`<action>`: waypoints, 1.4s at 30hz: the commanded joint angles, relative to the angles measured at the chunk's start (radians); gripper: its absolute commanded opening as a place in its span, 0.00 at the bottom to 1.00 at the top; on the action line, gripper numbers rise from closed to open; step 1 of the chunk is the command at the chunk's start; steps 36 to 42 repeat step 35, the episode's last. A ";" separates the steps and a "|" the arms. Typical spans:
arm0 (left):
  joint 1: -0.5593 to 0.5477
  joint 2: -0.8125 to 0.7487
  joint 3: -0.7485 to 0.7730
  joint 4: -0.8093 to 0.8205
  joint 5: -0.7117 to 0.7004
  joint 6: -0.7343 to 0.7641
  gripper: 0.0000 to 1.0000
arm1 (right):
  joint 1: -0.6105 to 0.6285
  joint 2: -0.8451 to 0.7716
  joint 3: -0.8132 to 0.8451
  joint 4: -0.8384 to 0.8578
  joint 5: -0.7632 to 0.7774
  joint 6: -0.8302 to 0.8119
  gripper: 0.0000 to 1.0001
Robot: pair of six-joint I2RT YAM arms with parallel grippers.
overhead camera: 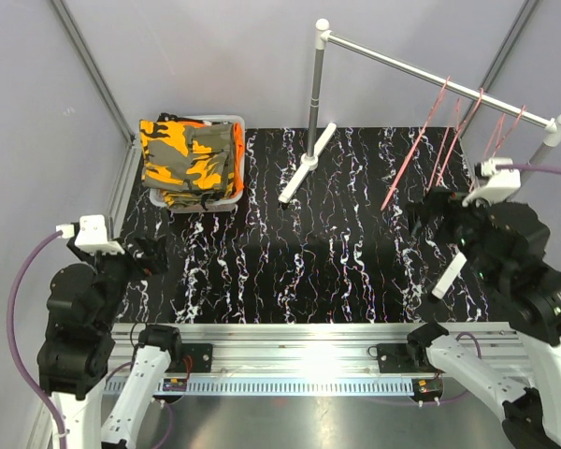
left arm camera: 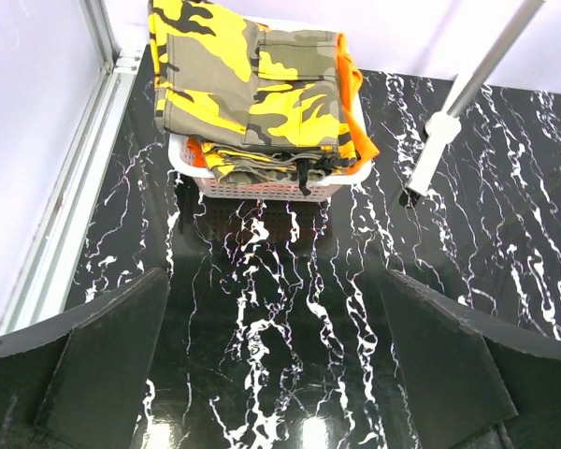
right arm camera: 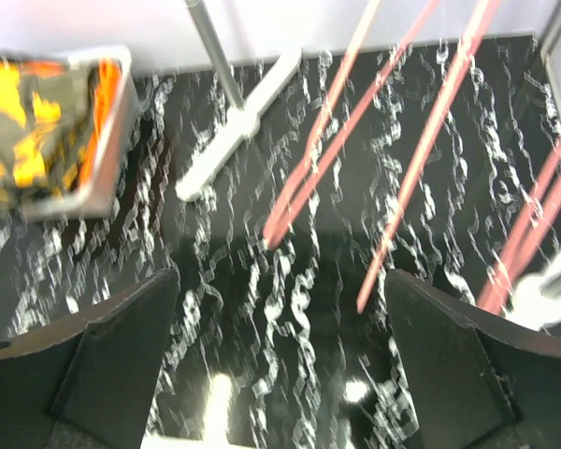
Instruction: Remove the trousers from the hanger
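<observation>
Camouflage trousers (overhead camera: 189, 150) lie folded on top of an orange pair (left arm camera: 357, 112) in the white basket (left arm camera: 262, 187), which sits to the left of the rack (overhead camera: 315, 94). Red hangers (overhead camera: 449, 140) hang from the right end of the rack's rail. My left gripper (left arm camera: 273, 281) is well to the near left of the rack and my right gripper (right arm camera: 280, 281) is just near of its hangers, both with fingers spread wide and holding nothing.
</observation>
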 commanded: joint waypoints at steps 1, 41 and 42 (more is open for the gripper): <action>-0.037 -0.039 -0.007 -0.010 -0.048 0.046 0.99 | -0.003 -0.067 -0.028 -0.160 -0.063 -0.057 0.99; -0.051 -0.200 -0.060 -0.068 -0.059 0.023 0.99 | -0.003 -0.342 -0.217 -0.160 0.061 -0.074 0.99; -0.051 -0.200 -0.060 -0.068 -0.059 0.023 0.99 | -0.003 -0.342 -0.217 -0.160 0.061 -0.074 0.99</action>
